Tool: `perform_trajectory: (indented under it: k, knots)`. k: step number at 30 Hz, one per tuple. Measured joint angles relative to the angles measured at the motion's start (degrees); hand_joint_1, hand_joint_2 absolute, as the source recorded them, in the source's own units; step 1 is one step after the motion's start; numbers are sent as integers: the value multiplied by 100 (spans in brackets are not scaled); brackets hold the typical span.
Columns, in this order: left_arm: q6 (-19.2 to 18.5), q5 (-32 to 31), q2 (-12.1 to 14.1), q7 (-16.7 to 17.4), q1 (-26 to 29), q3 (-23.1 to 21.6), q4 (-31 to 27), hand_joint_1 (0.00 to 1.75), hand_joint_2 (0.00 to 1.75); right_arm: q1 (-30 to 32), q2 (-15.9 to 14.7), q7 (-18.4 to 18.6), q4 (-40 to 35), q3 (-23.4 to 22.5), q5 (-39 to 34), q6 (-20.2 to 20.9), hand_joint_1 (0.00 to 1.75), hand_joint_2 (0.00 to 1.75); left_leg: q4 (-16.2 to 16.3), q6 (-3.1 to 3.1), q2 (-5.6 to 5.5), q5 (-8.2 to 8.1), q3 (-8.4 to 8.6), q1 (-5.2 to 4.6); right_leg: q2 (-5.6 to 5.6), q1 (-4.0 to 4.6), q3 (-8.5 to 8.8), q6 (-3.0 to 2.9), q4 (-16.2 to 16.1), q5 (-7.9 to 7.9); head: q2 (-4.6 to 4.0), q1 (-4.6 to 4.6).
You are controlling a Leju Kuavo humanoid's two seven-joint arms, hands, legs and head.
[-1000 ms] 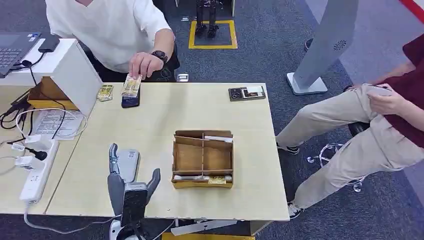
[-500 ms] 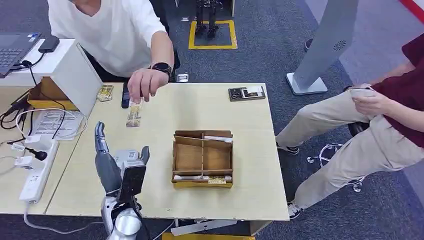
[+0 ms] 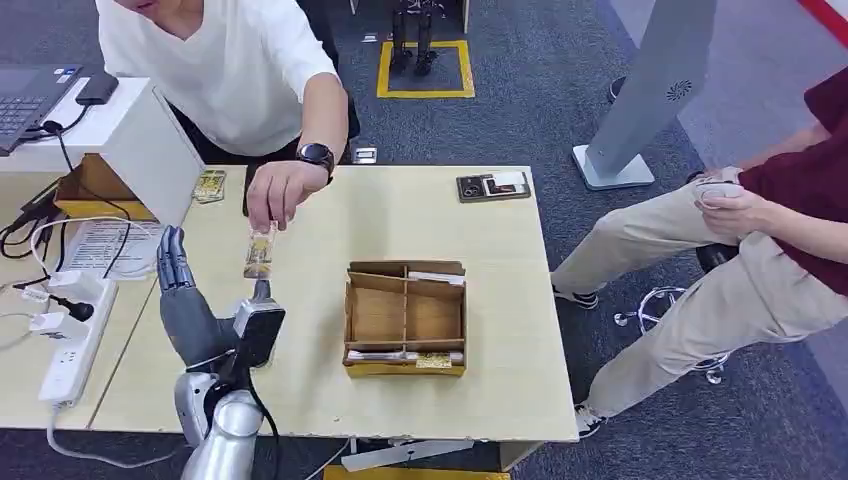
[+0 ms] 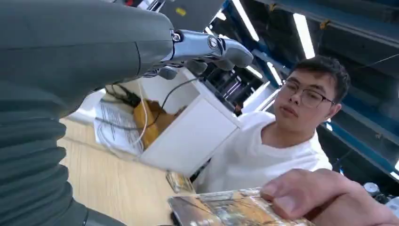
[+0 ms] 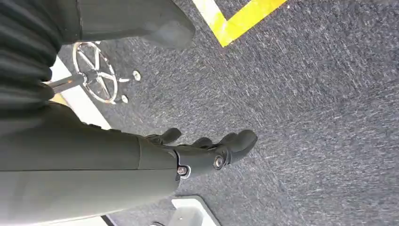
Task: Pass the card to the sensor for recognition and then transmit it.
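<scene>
Handoff risk: left hand (image 3: pixel 205 310) spread wide, empty; card (image 3: pixel 260 251) at its 1 o'clock, pinched by person's hand (image 3: pixel 278 192), could drop if fingers close late. Right hand (image 5: pixel 207 150) fully open, holds nothing.

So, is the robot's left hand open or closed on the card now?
Open. The left hand has its fingers spread and holds nothing; the card hangs from the person's hand, just above the thumb.
</scene>
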Motion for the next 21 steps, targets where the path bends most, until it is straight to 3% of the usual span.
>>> perform_trajectory:
  k: [6, 12, 13, 21]
  knots:
    - [2, -237, -48, -275, -160, 766, 37, 0, 175, -7, -22, 7, 33, 70, 31, 0, 0, 175, 0, 0, 1, 0, 3, 2, 5, 1, 1, 0, 0, 0, 0, 2]
    - [2, -252, -63, -306, -194, 1051, 37, 0, 175, -28, -28, 7, 50, 72, 37, 2, 0, 175, 0, 0, 1, 0, 2, 1, 5, -1, 0, 0, 0, 0, 0, 0]
    - [2, -254, -63, -308, -194, 1066, 37, 175, 175, -29, -28, 7, 54, 72, 37, 2, 0, 175, 0, 0, 1, 0, 2, 1, 5, -1, 0, 0, 0, 0, 0, 0]
    - [2, -248, -66, -345, -195, 1112, 37, 175, 175, -29, -28, 4, 57, 72, 37, 2, 0, 175, 0, 0, 1, 0, 2, -1, 5, -1, 0, 0, 0, 0, 0, 0]
